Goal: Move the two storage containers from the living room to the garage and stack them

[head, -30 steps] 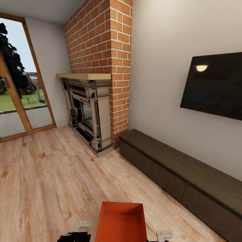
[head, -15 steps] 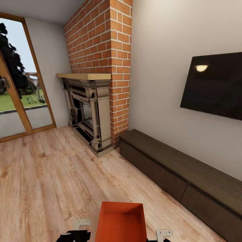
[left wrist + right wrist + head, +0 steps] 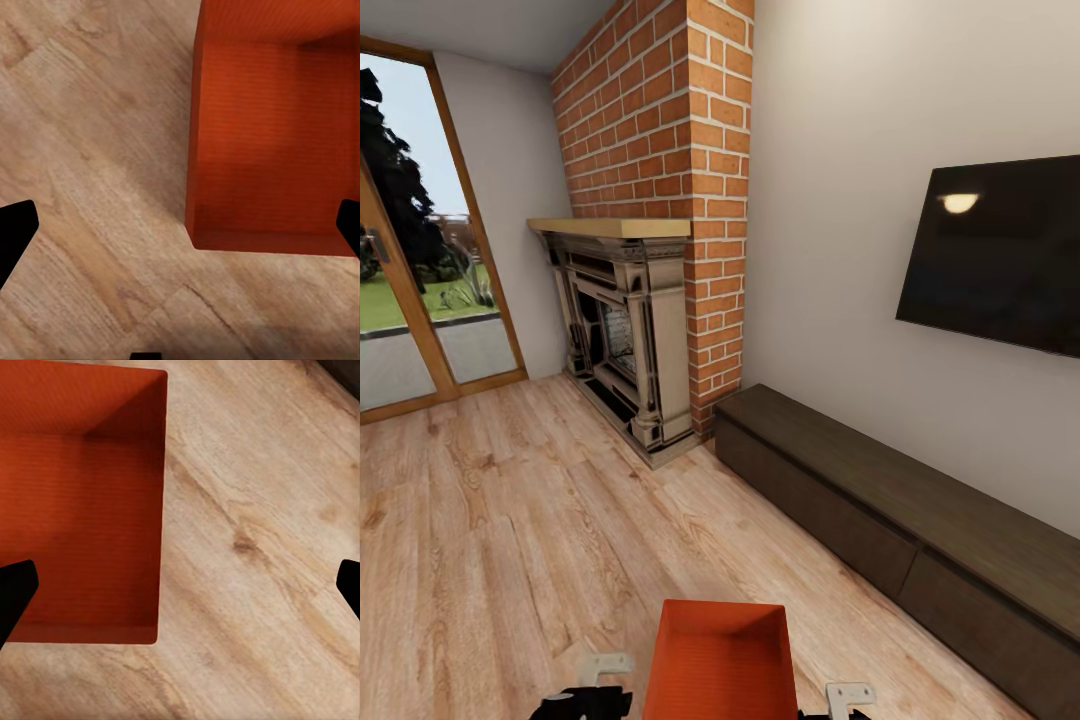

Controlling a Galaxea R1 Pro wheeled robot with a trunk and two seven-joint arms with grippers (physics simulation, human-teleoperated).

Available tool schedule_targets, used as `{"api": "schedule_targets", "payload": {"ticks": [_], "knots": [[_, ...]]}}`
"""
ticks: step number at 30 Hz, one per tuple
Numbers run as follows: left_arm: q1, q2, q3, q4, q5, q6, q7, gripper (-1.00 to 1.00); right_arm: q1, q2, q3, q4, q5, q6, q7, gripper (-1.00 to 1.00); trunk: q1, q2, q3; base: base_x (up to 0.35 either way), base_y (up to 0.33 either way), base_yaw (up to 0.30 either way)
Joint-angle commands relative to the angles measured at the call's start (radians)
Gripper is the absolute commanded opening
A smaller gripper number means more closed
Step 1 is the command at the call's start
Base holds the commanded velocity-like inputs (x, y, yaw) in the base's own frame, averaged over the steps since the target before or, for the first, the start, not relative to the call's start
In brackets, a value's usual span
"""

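One orange-red storage container sits on the light wood plank floor of the living room, right in front of me at the lower edge of the head view. My left gripper hangs open above one side wall of the container, one black fingertip over the floor and the other over the bin's inside. My right gripper is open in the same way over the opposite wall of the container. Neither gripper holds anything. In the head view, white gripper parts flank the bin.
A red brick chimney with a fireplace stands ahead. A long low dark cabinet runs along the right wall under a black TV. Wood-framed glass doors are at the far left. Open plank floor lies to the left.
The glass door at the far left has not moved. The container and both grippers have stayed where they were.
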Motion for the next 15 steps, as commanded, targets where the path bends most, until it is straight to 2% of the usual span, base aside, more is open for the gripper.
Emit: {"api": "schedule_targets", "payload": {"ticks": [1, 6, 15], "knots": [[0.0, 0.0, -0.008, -0.002, 0.009, 0.006, 0.002, 1.0, -0.001, 0.0, 0.009, 0.001, -0.011, -0.005, -0.005, 1.0, 0.0, -0.001, -0.001, 0.0, 0.0, 0.0], [0.0, -0.005, -0.011, -0.002, 0.006, 0.006, 0.002, 1.0, -0.001, 0.001, 0.008, -0.001, -0.008, -0.004, -0.001, 1.0, 0.0, -0.001, -0.001, 0.0, 0.0, 0.0], [0.0, -0.005, -0.013, -0.002, 0.005, 0.01, 0.002, 1.0, -0.001, 0.005, 0.009, -0.006, -0.003, 0.006, -0.022, 1.0, 0.034, -0.064, -0.029, 0.0, 0.0, 0.0]]}}
